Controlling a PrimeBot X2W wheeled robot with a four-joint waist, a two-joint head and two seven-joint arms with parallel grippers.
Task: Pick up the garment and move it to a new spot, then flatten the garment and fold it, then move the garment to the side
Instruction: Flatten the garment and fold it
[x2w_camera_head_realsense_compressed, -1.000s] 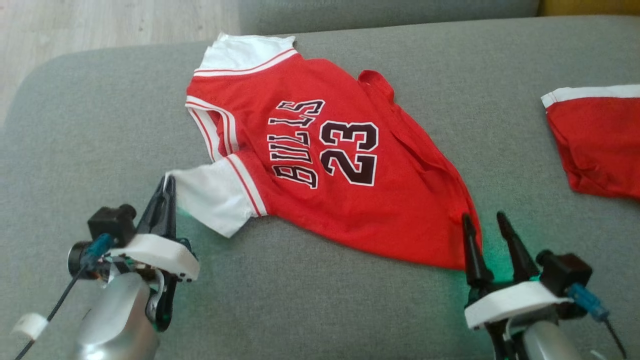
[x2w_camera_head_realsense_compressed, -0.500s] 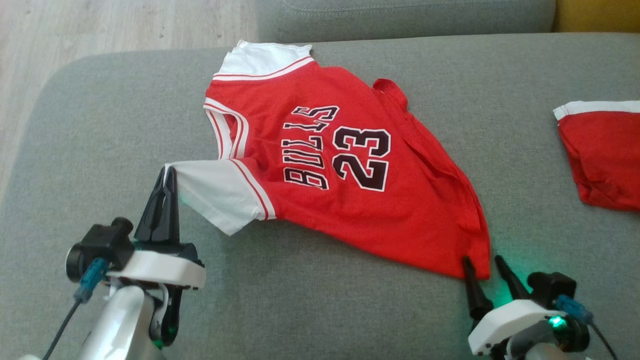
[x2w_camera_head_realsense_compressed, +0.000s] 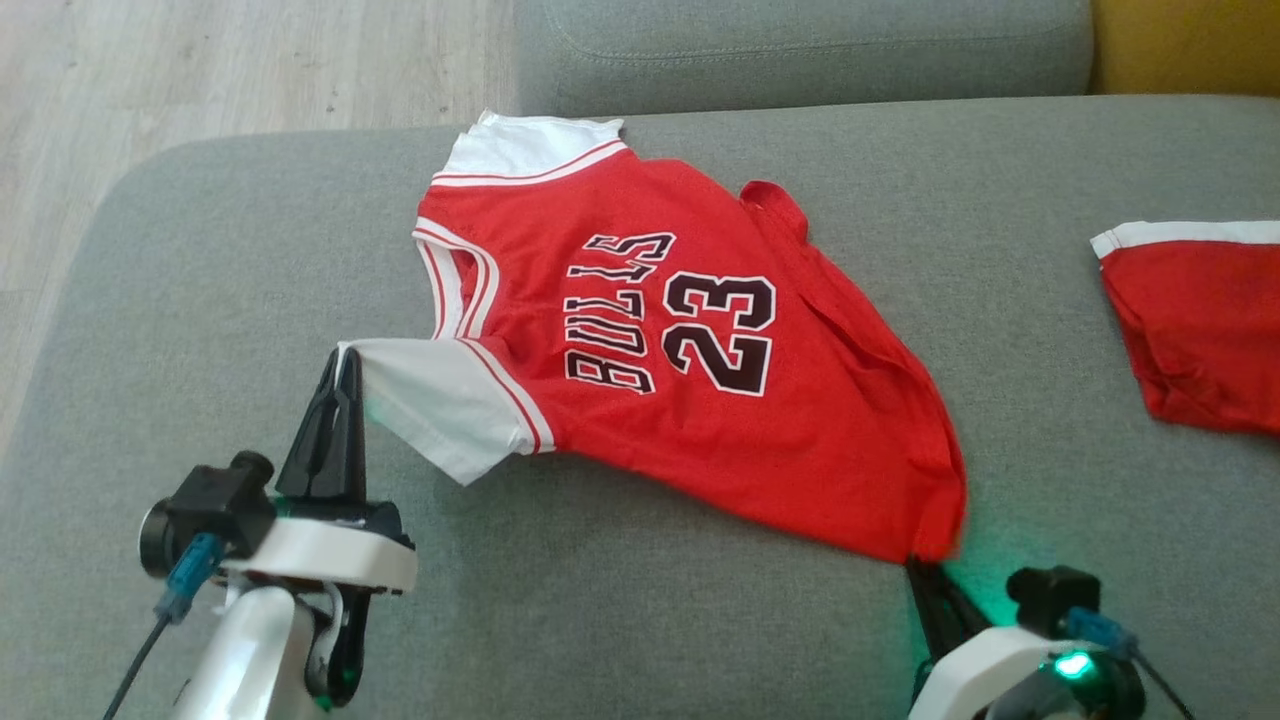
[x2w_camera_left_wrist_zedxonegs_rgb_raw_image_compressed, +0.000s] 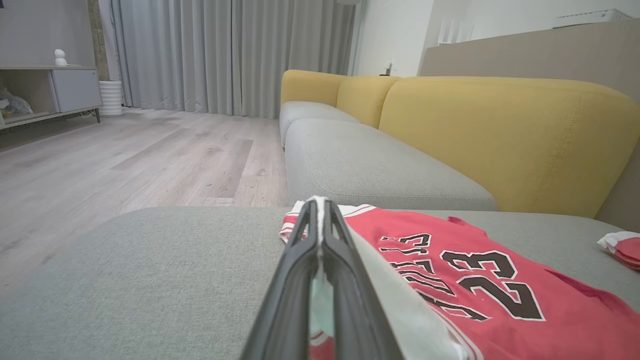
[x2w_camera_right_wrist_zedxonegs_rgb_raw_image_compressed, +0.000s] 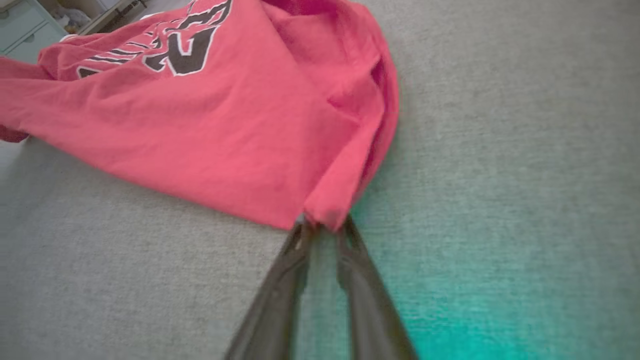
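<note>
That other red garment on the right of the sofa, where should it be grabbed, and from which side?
Likely the white-banded corner of the red garment, approached from the jersey side over bare sofa. That corner lies flat with a clear free edge; the near end is bunched, and the rest runs past the head view's edge.

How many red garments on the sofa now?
2. The jersey lies in the middle; a second red garment sits at the head view's right edge, partly cut off.

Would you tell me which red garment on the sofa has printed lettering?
The central jersey, marked BULLS 23; the garment at the far right shows none.
</note>
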